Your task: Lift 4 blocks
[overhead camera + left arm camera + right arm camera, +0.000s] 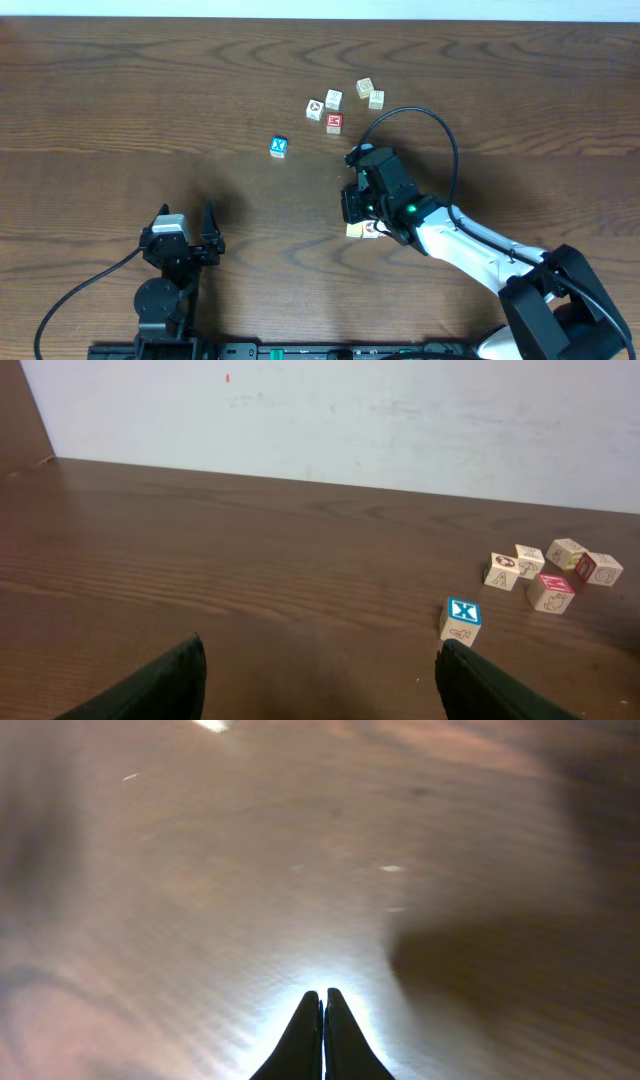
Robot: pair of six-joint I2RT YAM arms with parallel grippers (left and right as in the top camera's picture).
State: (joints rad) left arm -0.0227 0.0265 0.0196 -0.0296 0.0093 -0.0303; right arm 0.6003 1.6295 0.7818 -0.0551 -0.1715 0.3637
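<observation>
Only the overhead view shows two blocks (356,231) on the counter (120,90), partly hidden under the right arm. More blocks (333,98) cluster beyond, near a blue cube (279,147). The right pincer (322,1020) points down with its tips together, and the left pincer (320,650) is raised, spread apart.

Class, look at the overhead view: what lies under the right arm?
A pale yellow block pokes out beneath the right arm, with a white-and-red bit beside it. The arm covers the rest.
</observation>
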